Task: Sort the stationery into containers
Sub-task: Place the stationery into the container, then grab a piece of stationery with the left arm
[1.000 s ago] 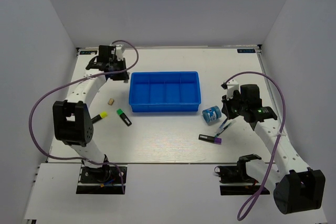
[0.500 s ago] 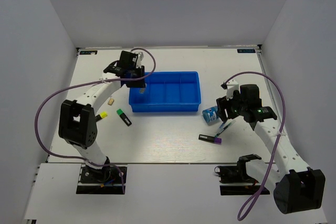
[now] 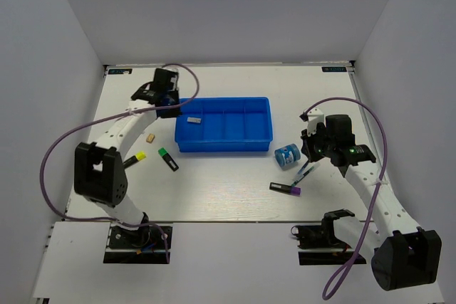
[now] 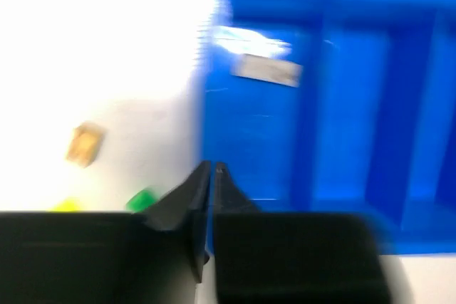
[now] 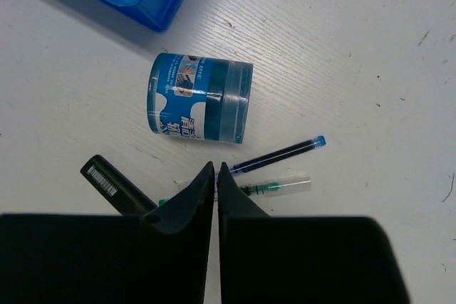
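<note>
**Grey eraser, lodged in blue tray**

Pale grey block eraser: lies in the end compartment of the shallow bright blue ribbed plastic tray, ahead and slightly right of the left gripper, whose fingers are pressed together on nothing.
Small tan block: on the white table, left of that gripper.
Round blue-white canister: on its side just ahead of the right gripper, likewise clenched and empty.
Two thin pens: right of its tips.
</note>
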{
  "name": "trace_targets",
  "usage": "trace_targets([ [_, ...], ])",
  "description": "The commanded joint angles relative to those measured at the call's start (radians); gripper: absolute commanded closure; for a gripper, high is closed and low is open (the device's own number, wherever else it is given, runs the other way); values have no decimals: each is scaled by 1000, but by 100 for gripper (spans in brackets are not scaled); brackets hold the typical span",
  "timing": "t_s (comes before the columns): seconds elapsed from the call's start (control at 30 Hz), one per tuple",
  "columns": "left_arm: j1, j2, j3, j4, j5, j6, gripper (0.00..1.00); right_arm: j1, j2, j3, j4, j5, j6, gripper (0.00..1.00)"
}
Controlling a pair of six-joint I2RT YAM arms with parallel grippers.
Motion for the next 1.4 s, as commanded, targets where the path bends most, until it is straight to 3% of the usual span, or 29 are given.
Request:
trace_targets([
  [0.0, 120, -140, -88, -29, -119, -126, 77, 2, -26, 11, 9, 6, 0, 93],
  [0.1, 233, -179, -172, -21, -56, -188, 49, 2, -24, 10, 12, 9, 3, 83],
  [0.13, 264, -168, -177, -26, -12, -183, 47, 2, -23, 8, 12, 7, 3, 81],
  [0.33, 333, -39, -194, -17, 125, 34, 54, 1, -24, 11, 6, 12, 3, 76],
  [0.43, 333, 13, -222, 29, 125, 76, 46, 2, -27, 8, 9, 12, 3, 76],
  [0.6, 336, 48, -215, 55, 105, 137, 43, 4, -20, 7, 9, 12, 2, 76],
  [1.13, 340, 182, -162, 104, 81, 243, 39, 2, 11, 8, 9, 22, -1, 76],
  [1.33, 341, 200, -163, 109, 76, 255, 42, 1, 19, 11, 8, 24, -1, 76],
  [1.37, 341, 202, -165, 111, 75, 257, 46, 1, 19, 11, 8, 24, 0, 76],
])
